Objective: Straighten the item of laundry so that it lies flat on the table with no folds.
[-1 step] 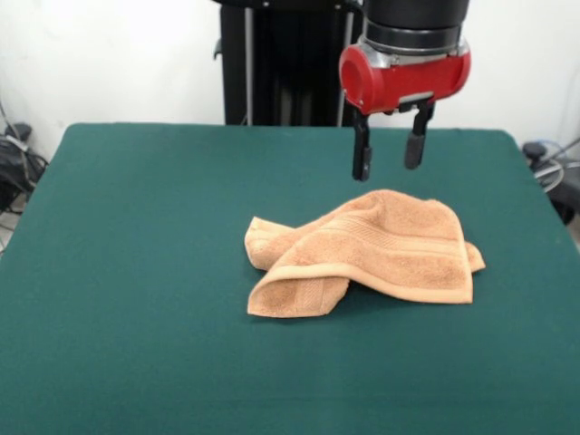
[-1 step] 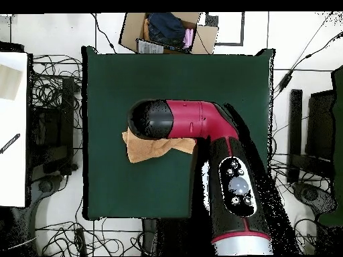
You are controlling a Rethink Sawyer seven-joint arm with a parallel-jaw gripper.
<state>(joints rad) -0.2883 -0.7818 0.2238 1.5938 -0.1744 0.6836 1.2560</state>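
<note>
Orange-tan towel (image 1: 367,256) crumpled on table (image 1: 136,272), end effector (image 1: 389,154) open well above

The table (image 2: 134,87) is seen from straight above, its green cloth crossed by the red and black arm (image 2: 201,124), which reaches in from the bottom. The towel (image 2: 144,148) is partly covered by the arm's black end, with only its tan left and lower parts shown. An open cardboard box (image 2: 167,32) is seen beyond the table's top edge, and cables are spread on the floor at both sides.
</note>
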